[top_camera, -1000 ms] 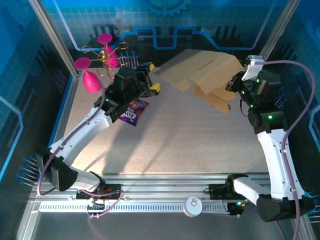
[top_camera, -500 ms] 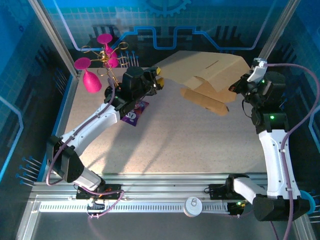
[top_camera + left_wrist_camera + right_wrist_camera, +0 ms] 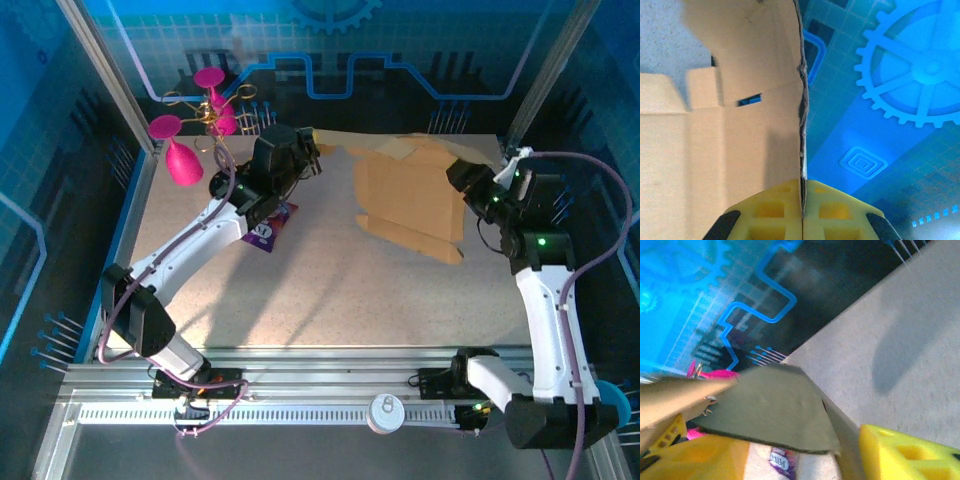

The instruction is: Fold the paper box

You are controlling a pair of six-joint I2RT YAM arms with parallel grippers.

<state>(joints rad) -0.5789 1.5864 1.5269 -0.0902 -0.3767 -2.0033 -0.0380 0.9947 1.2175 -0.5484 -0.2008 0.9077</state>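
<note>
The brown cardboard paper box (image 3: 410, 195) is partly unfolded at the back right of the table, with its back panel held up and reaching left. My left gripper (image 3: 316, 152) holds that panel's far left edge. In the left wrist view its yellow fingers (image 3: 775, 212) are shut on the cardboard edge (image 3: 801, 100), which stands upright between them. My right gripper (image 3: 463, 180) is at the box's right edge. In the right wrist view its yellow fingers (image 3: 905, 455) stand apart, with a shaded cardboard flap (image 3: 770, 410) lying over the gap.
A purple snack packet (image 3: 268, 226) lies under the left arm and shows through the right gripper's gap (image 3: 782, 462). Pink plastic glasses on a gold stand (image 3: 190, 140) sit at the back left corner. Metal frame posts and blue walls surround the table (image 3: 330, 290).
The box has tipped, with its back panel still held up off the table. The left gripper has closed on the panel edge. The right gripper has moved down at the box's right side.
</note>
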